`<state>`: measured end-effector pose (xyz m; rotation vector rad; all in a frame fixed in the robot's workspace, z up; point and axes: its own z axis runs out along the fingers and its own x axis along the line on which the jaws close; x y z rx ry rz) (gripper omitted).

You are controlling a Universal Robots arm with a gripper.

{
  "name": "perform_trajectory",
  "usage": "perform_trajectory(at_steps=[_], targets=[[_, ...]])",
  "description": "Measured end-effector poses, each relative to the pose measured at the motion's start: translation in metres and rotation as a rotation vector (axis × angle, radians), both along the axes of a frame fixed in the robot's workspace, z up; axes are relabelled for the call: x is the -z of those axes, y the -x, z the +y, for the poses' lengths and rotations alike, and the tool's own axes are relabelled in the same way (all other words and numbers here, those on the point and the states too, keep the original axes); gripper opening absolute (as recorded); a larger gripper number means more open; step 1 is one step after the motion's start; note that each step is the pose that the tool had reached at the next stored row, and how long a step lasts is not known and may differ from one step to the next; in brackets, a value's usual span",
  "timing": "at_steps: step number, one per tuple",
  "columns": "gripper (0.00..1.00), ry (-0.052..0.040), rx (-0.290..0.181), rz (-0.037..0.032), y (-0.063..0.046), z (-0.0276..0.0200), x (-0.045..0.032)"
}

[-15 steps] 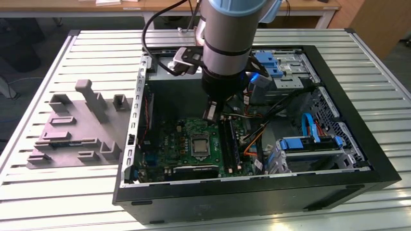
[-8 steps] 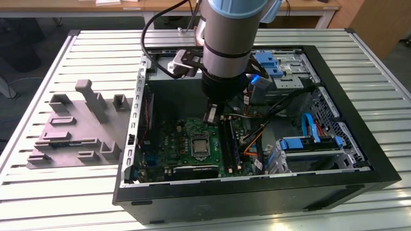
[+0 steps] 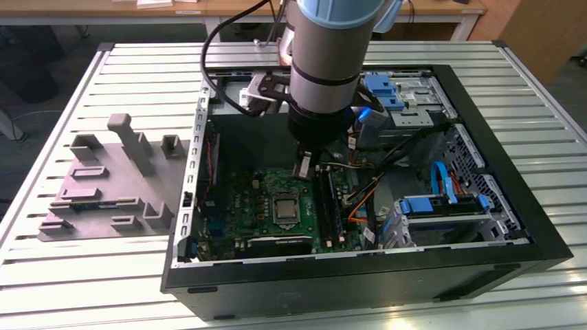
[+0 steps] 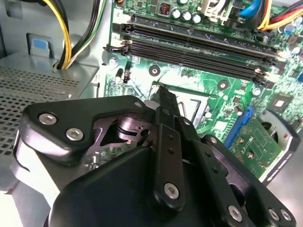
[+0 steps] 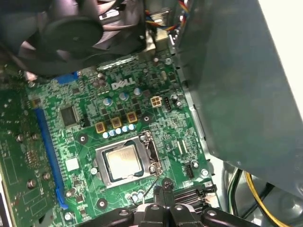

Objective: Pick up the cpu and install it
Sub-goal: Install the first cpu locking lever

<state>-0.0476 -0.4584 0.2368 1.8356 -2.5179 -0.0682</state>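
Open computer case at centre and right of the exterior view, on a slatted table, with a moulded tray on the same table at the view's left, just beside the case wall. Inside the case, motherboard at lower centre with the socket in its middle, memory slots just right of the socket, drive cages at lower right and upper right, cables between them. Arm down from the top centre, gripper above the board, just up and right of the socket; in the first wrist view, cpu lying in the socket frame at frame centre, gripper tips at the bottom edge near it but apart.
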Motion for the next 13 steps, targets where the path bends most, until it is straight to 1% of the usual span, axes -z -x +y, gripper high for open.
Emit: perform_trajectory(at_steps=[6, 8, 11, 13], targets=[[0.11, 0.0002, -0.096, 0.0001, 0.0001, 0.0, 0.0027], [0.11, 0.0001, -0.109, 0.0, 0.0009, -0.0009, 0.0028], [0.11, 0.0002, -0.119, 0.0001, 0.0026, -0.0041, 0.0028], [0.11, 0.0001, -0.13, 0.0, 0.003, -0.0052, 0.0029]])
